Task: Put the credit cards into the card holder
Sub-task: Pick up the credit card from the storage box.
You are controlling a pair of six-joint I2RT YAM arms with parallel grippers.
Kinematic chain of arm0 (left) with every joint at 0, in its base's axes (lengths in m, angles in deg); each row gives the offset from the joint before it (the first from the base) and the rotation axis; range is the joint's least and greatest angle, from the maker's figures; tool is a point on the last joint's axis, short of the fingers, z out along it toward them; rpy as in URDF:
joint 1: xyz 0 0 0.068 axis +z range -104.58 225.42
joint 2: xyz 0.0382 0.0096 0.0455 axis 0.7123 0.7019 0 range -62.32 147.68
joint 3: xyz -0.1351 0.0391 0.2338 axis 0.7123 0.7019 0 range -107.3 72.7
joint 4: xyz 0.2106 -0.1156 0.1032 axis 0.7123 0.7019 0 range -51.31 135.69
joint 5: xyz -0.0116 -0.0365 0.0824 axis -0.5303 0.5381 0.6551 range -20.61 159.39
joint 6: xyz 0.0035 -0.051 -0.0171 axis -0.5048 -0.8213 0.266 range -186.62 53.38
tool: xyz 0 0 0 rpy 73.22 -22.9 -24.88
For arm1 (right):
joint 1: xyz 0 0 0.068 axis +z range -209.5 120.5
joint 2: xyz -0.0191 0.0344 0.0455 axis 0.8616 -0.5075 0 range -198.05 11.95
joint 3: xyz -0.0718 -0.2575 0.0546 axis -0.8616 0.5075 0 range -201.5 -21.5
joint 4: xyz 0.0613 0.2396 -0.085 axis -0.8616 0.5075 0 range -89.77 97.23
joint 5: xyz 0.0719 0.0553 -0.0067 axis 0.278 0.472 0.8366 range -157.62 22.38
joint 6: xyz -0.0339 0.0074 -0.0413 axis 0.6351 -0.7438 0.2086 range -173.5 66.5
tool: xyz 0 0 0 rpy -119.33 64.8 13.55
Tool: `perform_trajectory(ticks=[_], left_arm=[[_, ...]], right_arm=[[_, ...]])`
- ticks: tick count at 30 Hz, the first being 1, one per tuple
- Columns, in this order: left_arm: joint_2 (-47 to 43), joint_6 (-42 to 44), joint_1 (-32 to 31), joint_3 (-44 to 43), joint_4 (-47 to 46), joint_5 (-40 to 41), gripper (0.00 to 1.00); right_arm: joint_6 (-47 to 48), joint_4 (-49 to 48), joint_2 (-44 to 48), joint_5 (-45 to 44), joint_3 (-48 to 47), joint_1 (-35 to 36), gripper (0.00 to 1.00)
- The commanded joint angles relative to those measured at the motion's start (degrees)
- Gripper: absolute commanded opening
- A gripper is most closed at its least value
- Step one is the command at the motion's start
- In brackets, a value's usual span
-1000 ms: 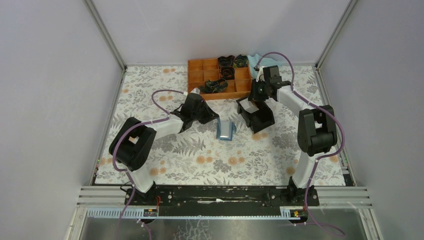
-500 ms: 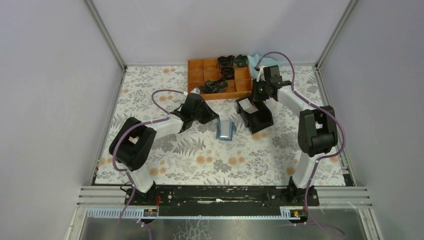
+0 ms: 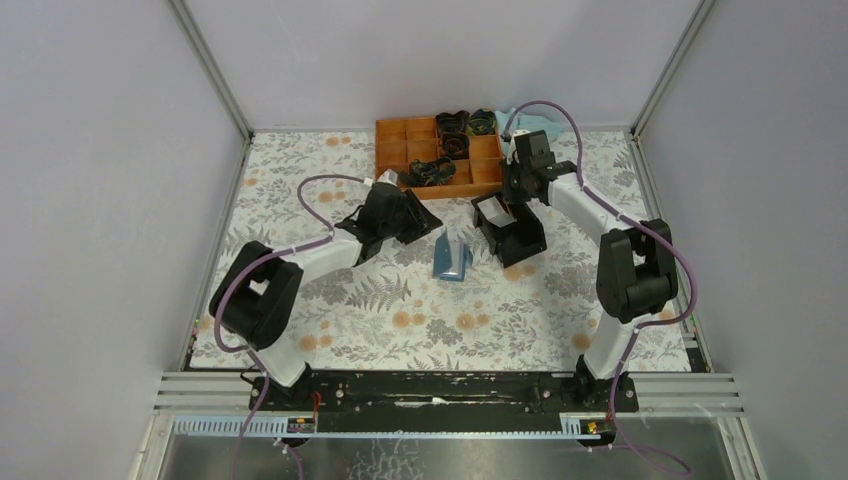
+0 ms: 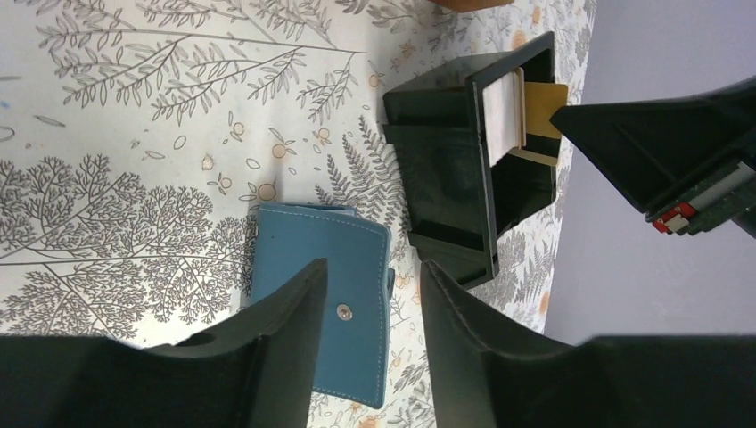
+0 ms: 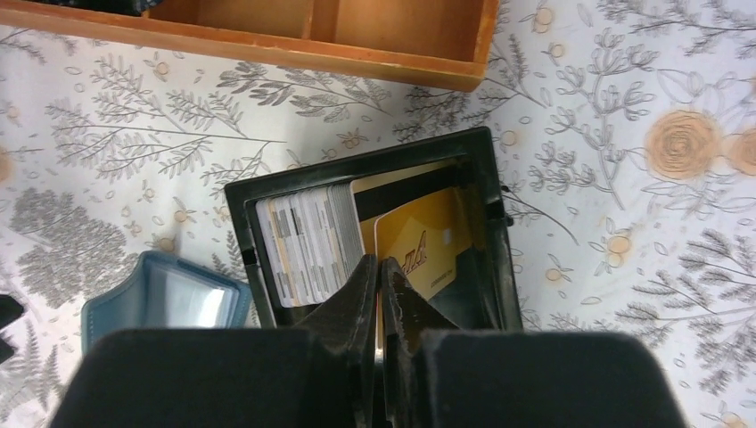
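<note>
**Containers.** An orange tray (image 3: 395, 150) stands at the far edge of the worktop (image 3: 330, 300), with dark items (image 3: 453, 123) in several of its compartments; what they are cannot be told. Just in front of it lies a black box (image 5: 357, 169), open at the top. It holds the credit cards (image 5: 303, 241): a pale stack set on edge along one side and, beside it, a tan-orange card (image 5: 432, 241) lying over another card with a dark stripe.

**Task items and hands.** The card holder (image 4: 308, 245) lies on the worktop just beside the black box, snap side up. The left hand (image 4: 370, 276) is directly above it with fingers spread, gripping nothing. The right hand (image 5: 381, 267) is over the box, fingers pressed almost together, pinching the corner of the tan-orange card.
</note>
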Motion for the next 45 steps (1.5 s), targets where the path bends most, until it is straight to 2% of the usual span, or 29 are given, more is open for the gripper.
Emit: perform_trajectory(ticks=[1, 15, 20, 24, 31, 39, 45], left_arm=[[-3.13, 1.26, 0.00, -2.30, -0.42, 1.67, 0.53], [-6.80, 4.00, -0.26, -5.07, 1.24, 1.95, 0.63], [-8.41, 5.56, -0.26, -2.93, -1.84, 0.58, 0.67], [-10.51, 3.96, -0.26, 1.55, -9.34, -3.44, 0.68], [-16.32, -1.43, -1.72, 12.20, -26.03, -6.15, 0.68], [-18.18, -8.24, -6.17, 20.46, -41.37, -5.41, 0.68], [-20.74, -11.11, -7.31, 26.01, -44.83, -4.32, 0.68]], right_arm=[[1.43, 1.92, 3.75, -5.21, -2.23, 1.75, 0.00], [2.79, 3.53, 10.37, -17.26, 0.21, 3.99, 0.00], [0.76, 2.54, 15.63, -16.85, 2.13, 4.30, 0.00], [-3.53, -0.19, 22.27, -12.71, 5.71, 4.24, 0.00], [-16.05, -13.92, 32.45, -0.16, 16.99, 6.09, 0.00], [-28.28, -33.38, 37.84, 1.71, 31.53, 14.14, 0.00], [-33.82, -45.82, 40.86, 1.53, 39.20, 15.64, 0.00]])
